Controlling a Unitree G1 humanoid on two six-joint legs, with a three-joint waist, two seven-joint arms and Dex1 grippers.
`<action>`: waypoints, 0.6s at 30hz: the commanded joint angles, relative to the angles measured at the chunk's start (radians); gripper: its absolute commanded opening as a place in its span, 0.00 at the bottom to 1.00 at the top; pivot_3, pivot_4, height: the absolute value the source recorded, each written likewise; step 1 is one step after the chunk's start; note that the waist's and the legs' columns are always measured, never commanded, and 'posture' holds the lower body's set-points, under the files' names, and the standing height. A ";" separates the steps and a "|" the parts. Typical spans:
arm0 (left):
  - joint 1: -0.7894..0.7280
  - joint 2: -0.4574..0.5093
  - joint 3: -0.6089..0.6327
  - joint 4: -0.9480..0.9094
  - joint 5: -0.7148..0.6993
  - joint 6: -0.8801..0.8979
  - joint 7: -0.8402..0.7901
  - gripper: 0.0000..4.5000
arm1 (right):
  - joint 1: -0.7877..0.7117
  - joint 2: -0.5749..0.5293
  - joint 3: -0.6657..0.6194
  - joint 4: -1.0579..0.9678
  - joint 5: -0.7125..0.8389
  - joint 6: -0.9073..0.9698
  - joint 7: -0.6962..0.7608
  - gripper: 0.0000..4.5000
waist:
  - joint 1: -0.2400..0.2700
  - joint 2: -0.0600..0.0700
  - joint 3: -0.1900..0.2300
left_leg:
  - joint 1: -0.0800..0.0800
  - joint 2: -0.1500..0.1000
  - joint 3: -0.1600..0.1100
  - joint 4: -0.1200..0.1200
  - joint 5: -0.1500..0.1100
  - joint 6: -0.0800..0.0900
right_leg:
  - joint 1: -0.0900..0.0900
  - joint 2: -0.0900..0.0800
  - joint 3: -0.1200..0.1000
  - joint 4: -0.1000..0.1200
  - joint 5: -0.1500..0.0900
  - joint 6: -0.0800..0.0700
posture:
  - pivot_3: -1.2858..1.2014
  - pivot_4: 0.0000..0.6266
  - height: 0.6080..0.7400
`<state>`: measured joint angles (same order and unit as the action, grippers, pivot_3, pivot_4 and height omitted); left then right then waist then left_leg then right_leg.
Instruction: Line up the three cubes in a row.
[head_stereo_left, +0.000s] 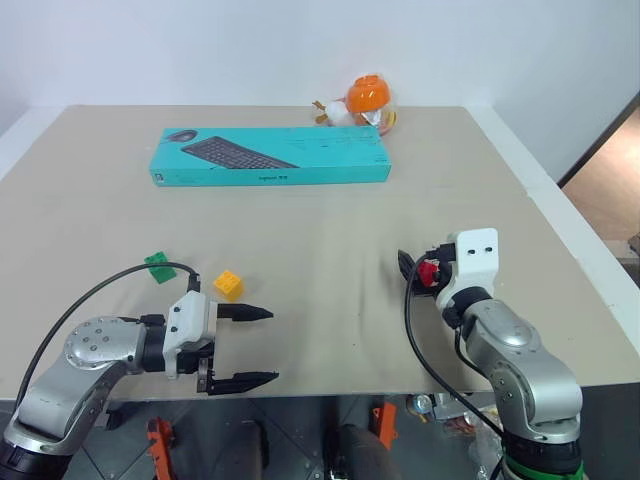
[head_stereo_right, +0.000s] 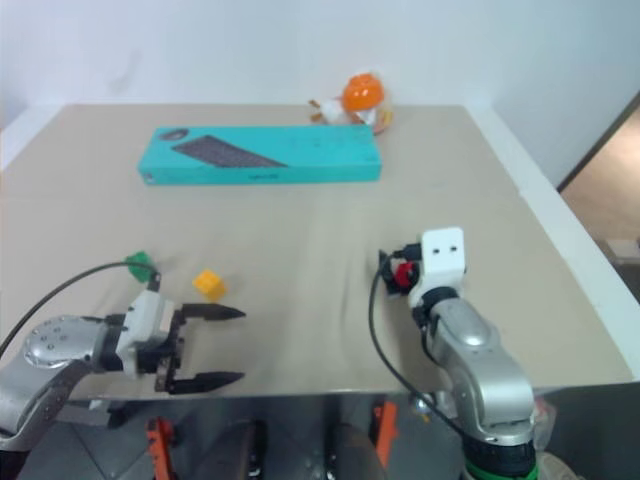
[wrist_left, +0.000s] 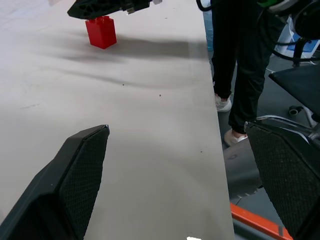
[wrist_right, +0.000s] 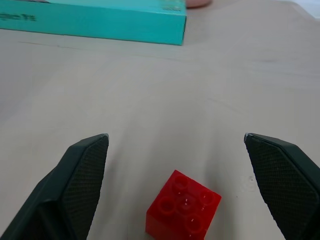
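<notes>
Near the table's front left lie the green cube (head_stereo_left: 159, 267) and the yellow cube (head_stereo_left: 229, 285), a short way apart. My left gripper (head_stereo_left: 256, 346) hangs open at the front edge, just in front of the yellow cube, pointing right and holding nothing. At the front right stands the red cube (wrist_right: 184, 211), studs up. It sits low between the wide-open fingers of my right gripper (wrist_right: 175, 137), touching neither. In the head views the wrist partly hides the red cube (head_stereo_left: 430, 273).
A long teal keyboard box (head_stereo_left: 270, 157) lies across the back of the table, with an orange round toy (head_stereo_left: 365, 98) behind its right end. The table's front edge (head_stereo_left: 330, 392) runs just below my left gripper. A person's legs (wrist_left: 240, 60) stand beside the table.
</notes>
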<state>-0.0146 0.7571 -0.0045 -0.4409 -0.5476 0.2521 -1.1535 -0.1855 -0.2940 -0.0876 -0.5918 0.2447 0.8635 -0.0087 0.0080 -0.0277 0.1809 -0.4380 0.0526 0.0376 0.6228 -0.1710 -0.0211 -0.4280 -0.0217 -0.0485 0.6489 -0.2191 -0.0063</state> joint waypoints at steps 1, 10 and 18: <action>-0.011 -0.006 -0.005 -0.023 -0.005 0.008 0.011 1.00 | 0.005 0.025 -0.008 -0.064 -0.039 0.015 -0.047 1.00 | 0.000 0.000 0.000 | 0.000 0.000 0.000 0.000 0.000 0.000 | 0.000 0.000 0.000 0.000 0.000 0.000 | 0.52 0.24 1.00; -0.041 -0.020 -0.018 -0.030 -0.021 0.023 0.015 1.00 | 0.056 0.091 0.001 -0.058 -0.090 0.039 -0.092 1.00 | 0.000 0.000 0.000 | 0.001 0.001 0.002 0.003 0.001 0.002 | 0.001 0.001 0.003 0.000 -0.001 -0.005 | 0.52 0.24 1.00; -0.055 -0.032 -0.039 -0.028 0.002 0.010 0.012 1.00 | 0.029 0.156 -0.028 0.022 -0.097 0.018 -0.097 1.00 | -0.001 0.000 0.000 | 0.002 0.001 0.004 0.003 0.001 0.002 | 0.000 0.003 0.009 0.000 0.001 -0.004 | 0.52 0.24 1.00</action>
<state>-0.0579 0.7259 -0.0421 -0.4429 -0.5483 0.2718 -1.1431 -0.1325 -0.1449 -0.0922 -0.5583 0.1531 0.9062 -0.0993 0.0073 -0.0276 0.1807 -0.4363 0.0538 0.0419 0.6260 -0.1698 -0.0190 -0.4277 -0.0185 -0.0395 0.6490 -0.2182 -0.0102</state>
